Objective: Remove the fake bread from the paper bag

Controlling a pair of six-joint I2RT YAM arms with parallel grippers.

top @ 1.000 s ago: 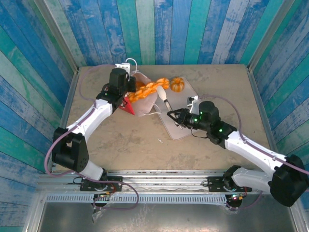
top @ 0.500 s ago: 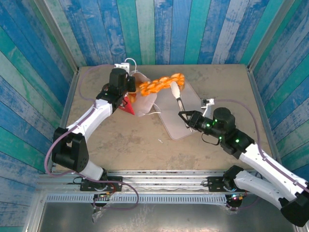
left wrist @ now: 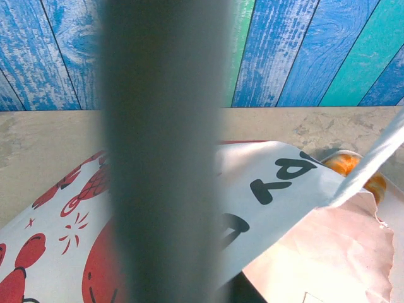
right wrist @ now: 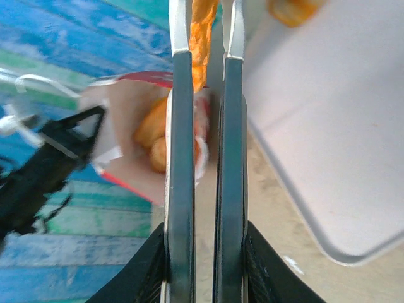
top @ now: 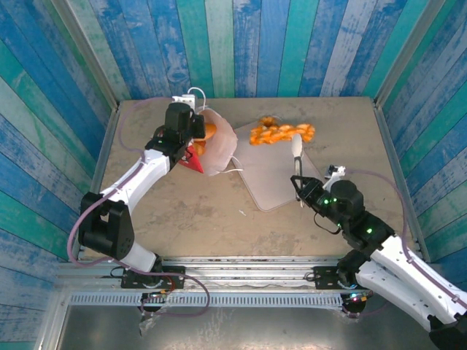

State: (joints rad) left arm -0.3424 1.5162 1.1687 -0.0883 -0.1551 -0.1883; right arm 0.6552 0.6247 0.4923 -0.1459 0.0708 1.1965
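Weathered planks in blue, teal and pale green close in my worktop [top: 182, 219] on three sides. The back wall [top: 255, 44] rises beyond both pincers; one side wall [top: 44, 131] stands outboard of my left pincer [top: 193, 140], the other [top: 438, 109] outboard of my right pincer [top: 296, 146]. Beneath them the worktop is mottled tan. A pale metal rail [top: 241, 264] runs behind both. Light is even, shadows soft.

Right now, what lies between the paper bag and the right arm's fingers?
Top view: the pink tray, between paper bag and right fingers gripping fake bread.
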